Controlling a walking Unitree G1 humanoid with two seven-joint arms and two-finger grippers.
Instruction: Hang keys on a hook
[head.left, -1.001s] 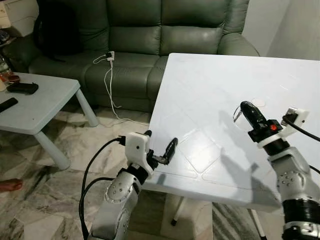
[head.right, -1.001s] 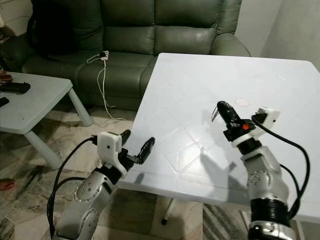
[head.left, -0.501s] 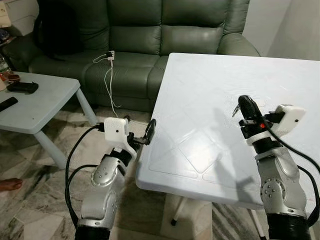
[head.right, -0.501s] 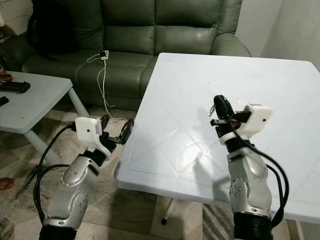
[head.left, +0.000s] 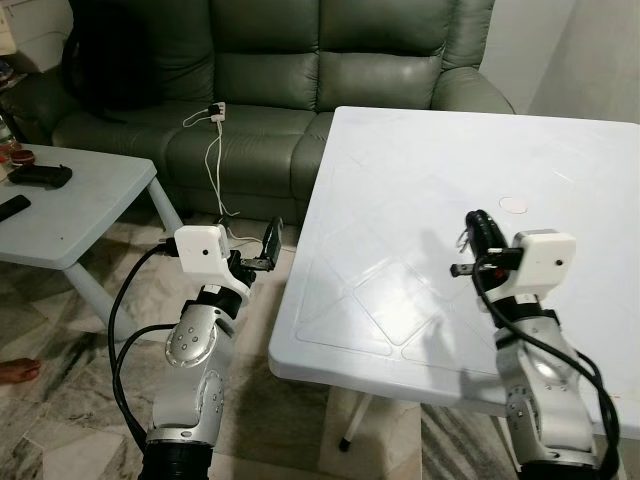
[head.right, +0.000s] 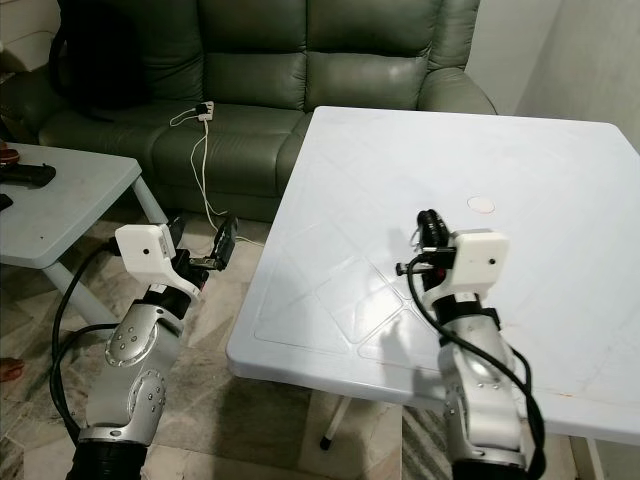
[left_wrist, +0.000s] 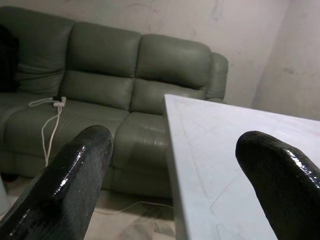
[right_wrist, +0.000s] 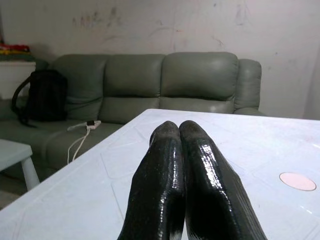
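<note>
While the right end effector (head.left: 470, 228) is being held pressed together above the worktop (head.left: 420, 170), a small key ring (head.left: 462, 240) is being carried; light, dangly, best pinched at the ring. Left end effector (head.left: 270, 243) is being kept spread beside the worktop.

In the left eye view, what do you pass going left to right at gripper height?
Low side table → left gripper → white table → right gripper.
</note>
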